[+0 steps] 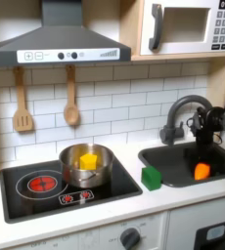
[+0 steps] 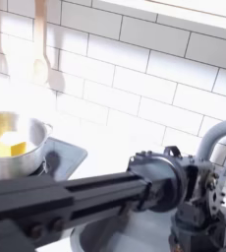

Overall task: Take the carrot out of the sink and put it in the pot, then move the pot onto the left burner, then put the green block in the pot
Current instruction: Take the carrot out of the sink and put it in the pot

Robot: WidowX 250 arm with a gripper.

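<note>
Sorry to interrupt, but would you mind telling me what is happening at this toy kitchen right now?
The end effector is over the sink in the first exterior view, with the carrot just beneath it; whether it grips the carrot is unclear. The pot sits on the stovetop's right side, holding a yellow block. The green block waits on the counter.

Black boxy arm [image 2: 95, 202] with bulky round black joints.

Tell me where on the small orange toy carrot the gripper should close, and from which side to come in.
Close on the thick orange body of the small orange toy carrot, coming straight down from above. It sits inside the dark grey sink basin, so the walls block a side approach. Its exact orientation is too blurred to tell, so align the jaws across its narrower width. The gripper hangs just above it.
</note>
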